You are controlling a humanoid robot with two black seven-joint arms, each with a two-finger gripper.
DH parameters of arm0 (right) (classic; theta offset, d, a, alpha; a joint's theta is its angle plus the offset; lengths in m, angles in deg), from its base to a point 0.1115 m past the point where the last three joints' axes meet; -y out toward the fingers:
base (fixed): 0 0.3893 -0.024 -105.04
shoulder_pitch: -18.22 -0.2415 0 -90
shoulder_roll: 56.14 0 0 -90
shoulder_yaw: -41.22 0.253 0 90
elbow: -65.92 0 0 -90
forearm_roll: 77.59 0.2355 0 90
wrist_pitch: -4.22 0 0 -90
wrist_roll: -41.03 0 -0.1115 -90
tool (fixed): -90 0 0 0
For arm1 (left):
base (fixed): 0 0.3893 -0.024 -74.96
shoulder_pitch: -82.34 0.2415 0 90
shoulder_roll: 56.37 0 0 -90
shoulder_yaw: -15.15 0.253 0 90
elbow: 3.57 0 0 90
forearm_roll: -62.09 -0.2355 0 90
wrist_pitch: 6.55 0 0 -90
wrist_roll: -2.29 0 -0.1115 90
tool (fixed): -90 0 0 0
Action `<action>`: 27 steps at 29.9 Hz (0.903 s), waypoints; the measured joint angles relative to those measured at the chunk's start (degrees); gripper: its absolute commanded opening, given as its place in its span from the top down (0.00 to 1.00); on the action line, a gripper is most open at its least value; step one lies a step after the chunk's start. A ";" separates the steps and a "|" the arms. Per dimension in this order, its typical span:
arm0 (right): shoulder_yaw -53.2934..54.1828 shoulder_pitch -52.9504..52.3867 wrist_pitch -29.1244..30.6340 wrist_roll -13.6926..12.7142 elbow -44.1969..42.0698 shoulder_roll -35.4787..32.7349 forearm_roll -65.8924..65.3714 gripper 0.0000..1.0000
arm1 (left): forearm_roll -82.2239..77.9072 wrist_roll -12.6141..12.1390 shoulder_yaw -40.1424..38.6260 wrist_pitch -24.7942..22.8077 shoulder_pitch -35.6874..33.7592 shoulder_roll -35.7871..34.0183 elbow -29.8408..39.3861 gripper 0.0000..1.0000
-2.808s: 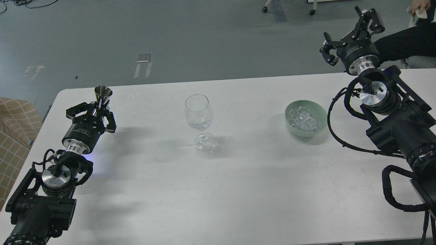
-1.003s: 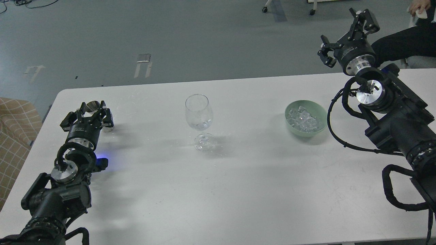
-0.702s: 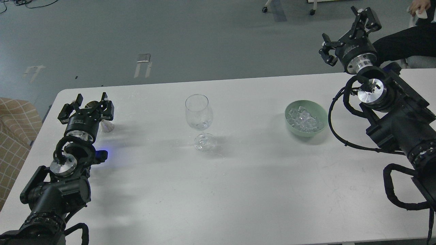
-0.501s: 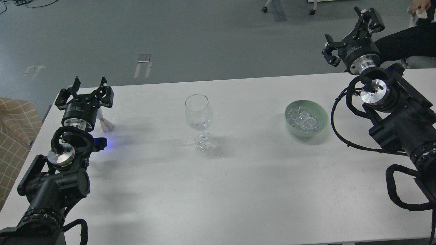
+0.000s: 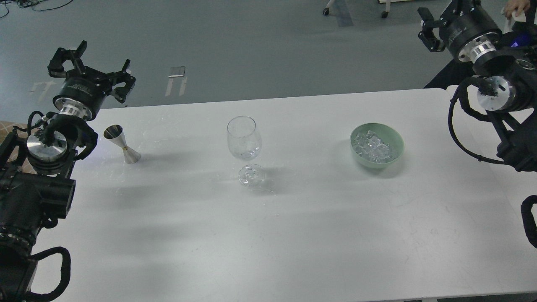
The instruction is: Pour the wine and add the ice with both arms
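Pouring looks finished: the jigger stands on the counter left of the glass, left hand wide and empty above it. Ice sits in the bowl, right of the glass. Next, the right hand, apparently spread but partly cropped, must reach the ice

Ice cubes: small, clear, glassy, whitish glints, heaped loosely in a pale green bowl at about 3 o'clock on the table. No visible stream of wine. Left arm raised at 9 o'clock, end effector spread and empty. Right arm raised at 2 o'clock, end effector partly cut off at the frame's top edge.
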 measured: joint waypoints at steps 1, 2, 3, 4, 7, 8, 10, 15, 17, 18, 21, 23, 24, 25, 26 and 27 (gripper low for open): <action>-0.99 -0.07 -0.22 0.00 0.41 -0.68 -3.22 0.00 | -1.08 0.18 0.17 0.00 -0.42 0.00 0.00 0.05; -2.06 -0.27 -0.37 -0.01 0.81 -1.52 -6.66 0.00 | -1.81 0.34 0.25 0.00 -0.69 0.00 0.00 0.05; -3.09 -0.54 -0.44 -0.01 1.17 -2.28 -9.78 0.00 | -2.48 0.47 0.32 0.00 -0.93 0.00 0.00 0.05; -4.10 -0.91 -0.48 -0.01 1.53 -2.92 -12.68 0.00 | -3.01 0.57 0.36 0.00 -1.10 0.01 0.00 0.05; -7.81 -2.49 -0.53 -0.01 3.11 -4.67 -22.28 0.00 | -3.72 0.70 0.50 0.00 -1.31 0.08 0.01 0.05; -8.97 -2.82 -0.53 0.04 3.61 -5.17 -24.88 0.00 | -3.81 0.70 0.59 -0.01 -1.30 0.10 0.00 0.05; -11.41 -3.33 -0.53 0.27 4.93 -6.46 -29.75 0.00 | -4.06 0.70 1.00 -0.36 -1.07 0.11 0.02 0.05; -20.38 -4.42 -0.26 0.38 10.45 -12.11 -40.14 0.00 | -5.33 1.28 1.89 -1.72 -0.43 0.26 0.05 0.05; -24.06 -5.07 -0.15 0.38 11.28 -13.03 -41.45 0.00 | -5.41 1.60 1.94 -1.83 -0.38 0.56 0.06 0.05; -26.86 -5.72 -0.11 0.43 11.47 -13.31 -42.24 0.00 | -5.42 1.69 1.96 -1.87 -0.34 0.68 0.06 0.04; -34.62 -7.35 -0.25 0.68 11.14 -13.53 -45.41 0.02 | -5.45 1.80 1.97 -2.60 -0.14 0.82 0.24 0.04; -38.71 -7.65 -0.67 0.79 10.99 -13.55 -47.66 0.04 | -5.45 1.81 1.97 -4.33 0.23 0.83 0.50 0.04; -40.55 -7.65 -1.10 0.79 10.93 -13.54 -48.71 0.05 | -5.45 1.82 1.97 -5.09 0.52 0.83 0.56 0.04; -42.38 -7.39 -1.95 0.79 10.90 -13.46 -49.62 0.09 | -5.45 1.83 1.96 -5.89 0.99 0.83 0.62 0.04; -43.90 -6.89 -2.81 0.80 10.90 -13.32 -50.21 0.11 | -5.46 1.84 1.93 -6.33 1.40 0.86 0.64 0.04; -45.36 -6.29 -3.79 0.80 10.92 -13.20 -50.60 0.13 | -5.45 1.91 1.89 -6.68 1.75 0.90 0.65 0.04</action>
